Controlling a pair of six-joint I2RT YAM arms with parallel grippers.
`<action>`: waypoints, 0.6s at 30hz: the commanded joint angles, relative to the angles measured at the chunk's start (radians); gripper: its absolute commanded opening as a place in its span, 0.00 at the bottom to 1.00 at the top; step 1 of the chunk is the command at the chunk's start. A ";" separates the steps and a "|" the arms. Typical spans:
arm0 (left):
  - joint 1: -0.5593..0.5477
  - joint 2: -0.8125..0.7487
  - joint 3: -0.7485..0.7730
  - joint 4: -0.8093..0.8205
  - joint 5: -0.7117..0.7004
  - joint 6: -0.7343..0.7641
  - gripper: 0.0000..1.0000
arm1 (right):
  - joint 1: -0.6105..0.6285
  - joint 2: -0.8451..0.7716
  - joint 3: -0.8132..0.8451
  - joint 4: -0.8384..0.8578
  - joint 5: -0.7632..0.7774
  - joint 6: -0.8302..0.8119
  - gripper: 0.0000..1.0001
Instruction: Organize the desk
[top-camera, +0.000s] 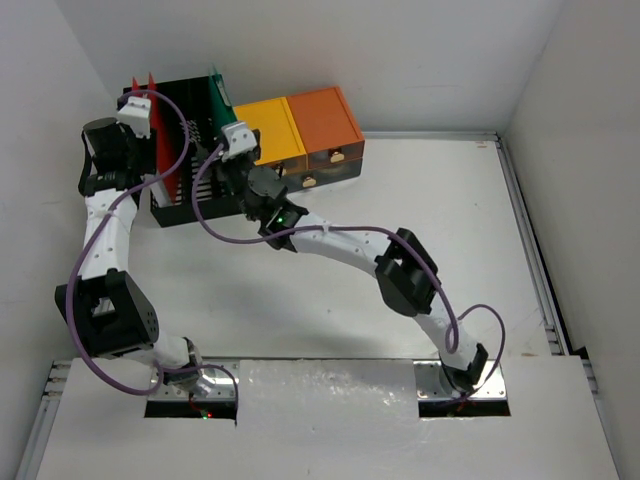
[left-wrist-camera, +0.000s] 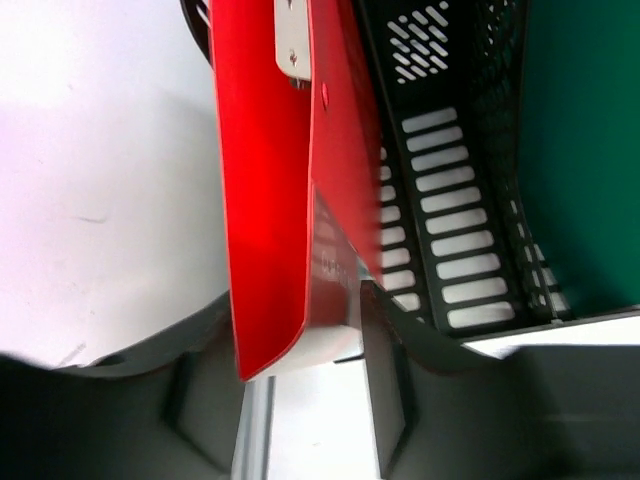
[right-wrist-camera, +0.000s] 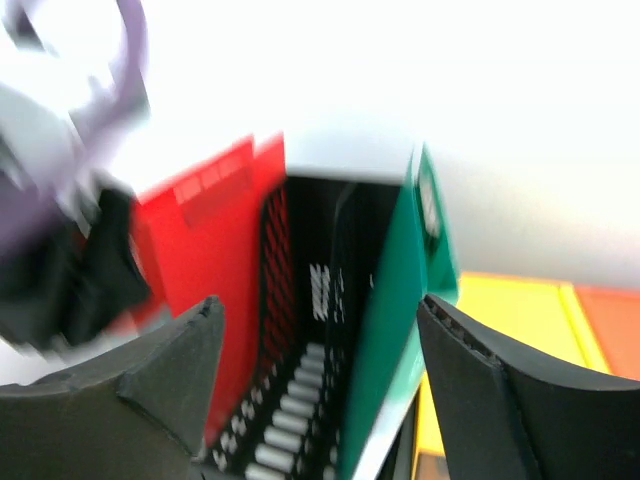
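Two arms reach to the far-left corner of the desk (top-camera: 430, 210), which spans the top view beneath them. Left gripper (left-wrist-camera: 295, 300): fingers opening, one on either side of the red folder's edge, not clamping it. That folder stands at the left end of the black file rack (top-camera: 180, 208). Green folder (right-wrist-camera: 390, 340) stands upright toward the rack's right side. Right gripper (right-wrist-camera: 320, 305): jaws wide apart, nothing held. The green folder sits between them, nearer the right finger; contact cannot be told, view blurred. Just right of the rack: yellow drawer box (top-camera: 268, 130), then orange drawer box (top-camera: 325, 118), touching each other, against the far wall.
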 joint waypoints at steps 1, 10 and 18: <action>0.012 -0.026 0.055 -0.020 0.017 -0.013 0.44 | 0.003 -0.047 -0.002 0.008 -0.047 -0.001 0.78; 0.011 -0.095 0.126 -0.105 0.046 -0.004 0.72 | -0.020 -0.436 -0.478 -0.012 -0.060 -0.024 0.99; 0.012 -0.296 0.112 -0.244 0.234 -0.005 0.90 | -0.334 -0.926 -0.893 -0.578 -0.195 0.296 0.99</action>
